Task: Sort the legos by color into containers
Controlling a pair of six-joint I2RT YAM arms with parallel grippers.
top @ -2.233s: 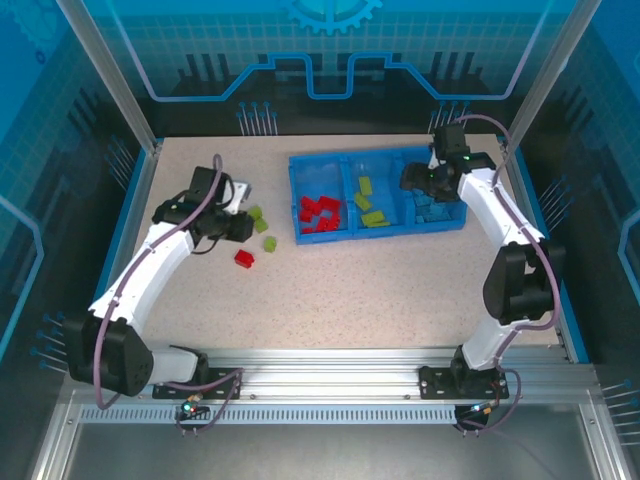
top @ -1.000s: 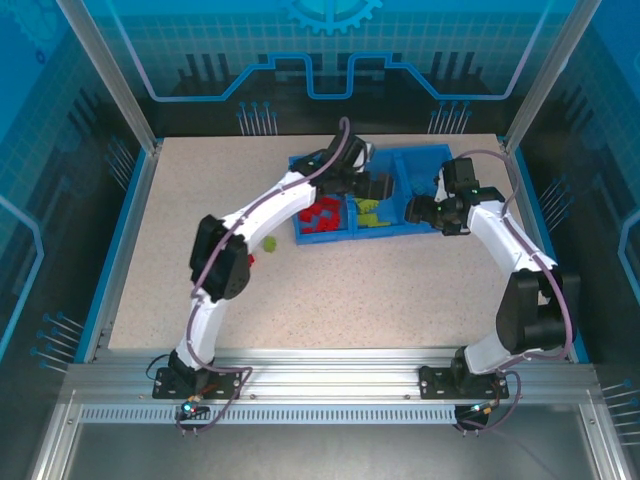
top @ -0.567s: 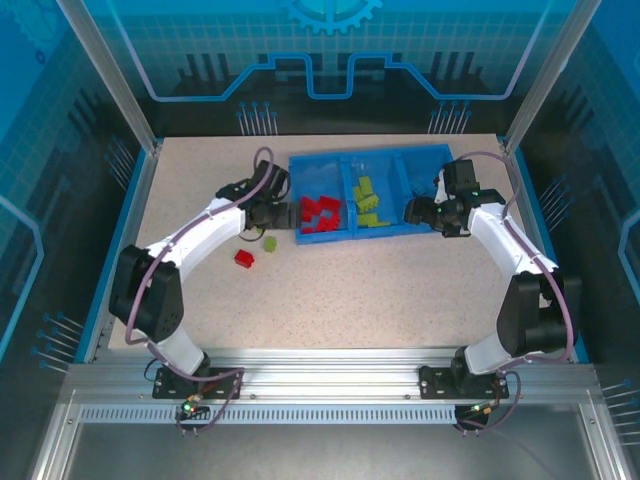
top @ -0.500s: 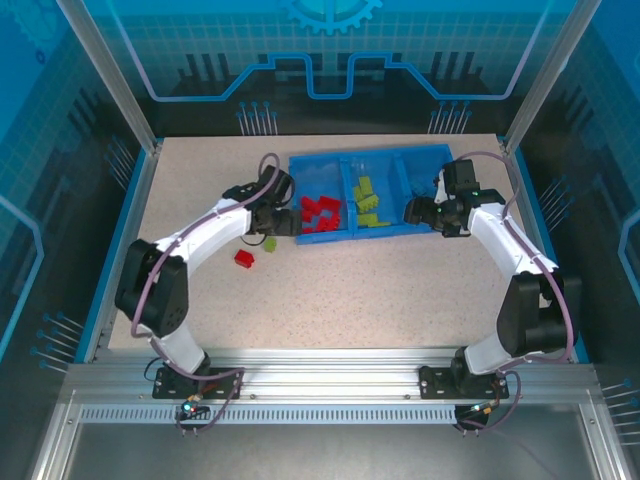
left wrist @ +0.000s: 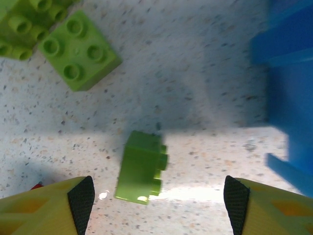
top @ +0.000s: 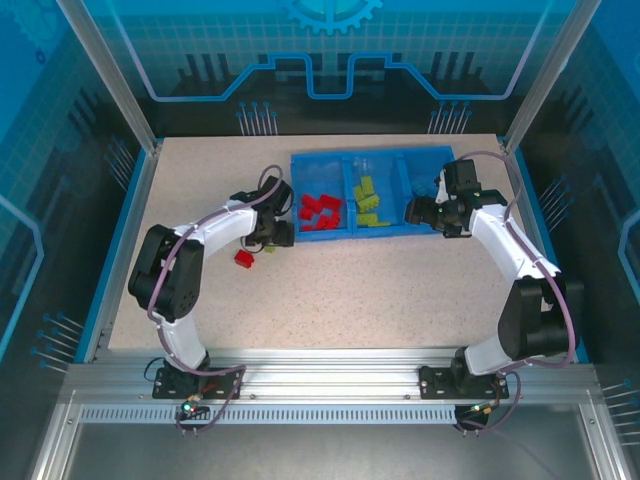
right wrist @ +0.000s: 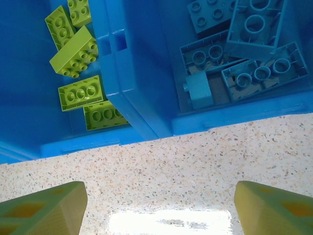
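A yellow-green lego [left wrist: 142,166] lies on its side on the table [left wrist: 205,88], near the blue tray [left wrist: 288,98], between the left fingers [left wrist: 80,198], which are spread wide and empty. Red legos [top: 318,212] sit in the tray's left compartment, yellow-green legos [right wrist: 78,93] in the middle, blue legos [right wrist: 234,49] in the right. The right fingers [right wrist: 49,205] hang released over the tray's near wall.

No legible text, number, label or brand can be read in any view. The translucent blue back panel [top: 200,60] carries a gear-shaped emblem [top: 330,12] and circuit-style line graphics, with no lettering on them. Any embossing on the studs of the green brick [left wrist: 78,51] is too blurred to read.
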